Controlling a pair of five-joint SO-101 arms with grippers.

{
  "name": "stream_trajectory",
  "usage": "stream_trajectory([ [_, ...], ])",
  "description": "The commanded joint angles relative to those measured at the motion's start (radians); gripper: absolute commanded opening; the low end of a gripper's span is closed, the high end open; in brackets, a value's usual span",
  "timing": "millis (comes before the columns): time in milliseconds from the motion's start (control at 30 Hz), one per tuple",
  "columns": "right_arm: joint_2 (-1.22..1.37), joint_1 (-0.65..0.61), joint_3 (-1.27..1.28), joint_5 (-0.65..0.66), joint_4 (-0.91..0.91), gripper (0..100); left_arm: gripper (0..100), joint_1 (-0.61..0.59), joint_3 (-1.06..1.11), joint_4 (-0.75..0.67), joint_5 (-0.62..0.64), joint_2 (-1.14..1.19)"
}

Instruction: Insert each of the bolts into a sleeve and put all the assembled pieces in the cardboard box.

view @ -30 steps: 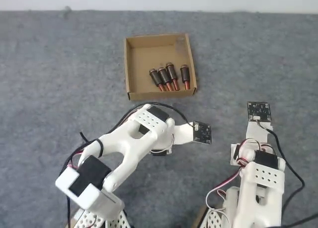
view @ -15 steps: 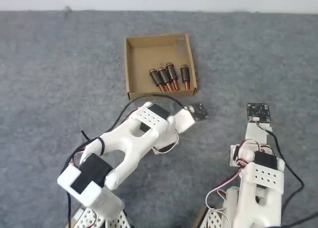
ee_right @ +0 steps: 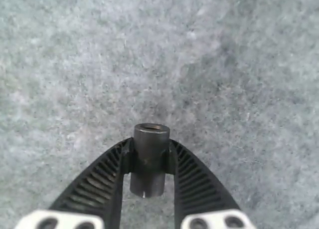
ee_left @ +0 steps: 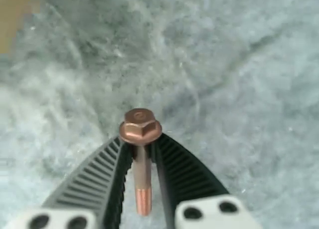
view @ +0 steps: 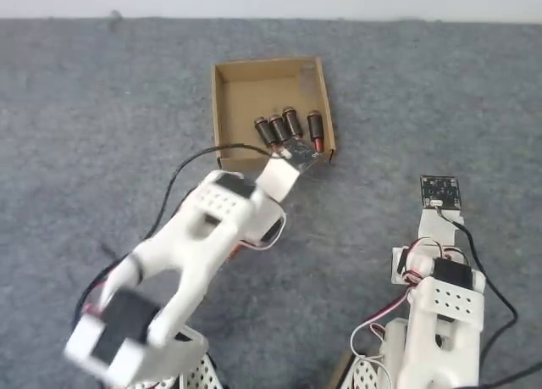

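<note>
My left gripper (ee_left: pixel 141 139) is shut on a copper bolt (ee_left: pixel 141 126), whose hex head points away from the wrist over grey carpet. A dark sleeve (ee_right: pixel 149 156) stands with its open bore facing outward, and my right gripper (ee_right: pixel 149 146) is shut on it. In the high view the left arm (view: pixel 224 211) stretches toward the front edge of the cardboard box (view: pixel 254 88), its wrist by the front wall. Several assembled pieces (view: pixel 288 133) lie side by side in the box's front right part. The right arm (view: pixel 445 291) stands at the lower right.
Grey carpet (view: pixel 102 135) covers the whole table. A tan patch of the cardboard box (ee_left: pixel 15 14) shows at the corner of the left wrist view. Black cables (view: pixel 195 164) trail from the left arm beside the box's front.
The left arm has swung from pointing right to pointing up at the box's front edge and stretched out, with the bolt in its gripper. The right arm has stayed still.
</note>
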Motion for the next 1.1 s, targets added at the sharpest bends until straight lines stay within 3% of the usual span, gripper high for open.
stream_trajectory([
  [0, -0.038, 0.005, -0.015, 0.005, -0.019, 0.8, 1, -0.026, 0.119, -0.074, 0.044, -0.322],
  [167, -0.038, -0.007, -0.017, 0.005, -0.025, 0.8, 1, -0.176, 0.234, -0.135, 0.250, -0.523],
  [300, -0.038, -0.064, -0.011, 0.005, -0.054, 0.7, 1, -0.305, 0.300, -0.196, 0.318, -0.608],
  [567, -0.028, -0.182, -0.009, 0.006, -0.280, 0.9, 1, -0.473, 0.464, -0.382, 0.344, -0.678],
  [767, -0.028, -0.308, -0.014, 0.006, -0.498, 0.9, 1, -0.489, 0.641, -0.609, 0.341, -0.718],
  [1067, -0.027, -0.418, -0.009, 0.006, -0.773, 1.0, 1, -0.568, 0.676, -0.631, 0.345, -0.773],
])
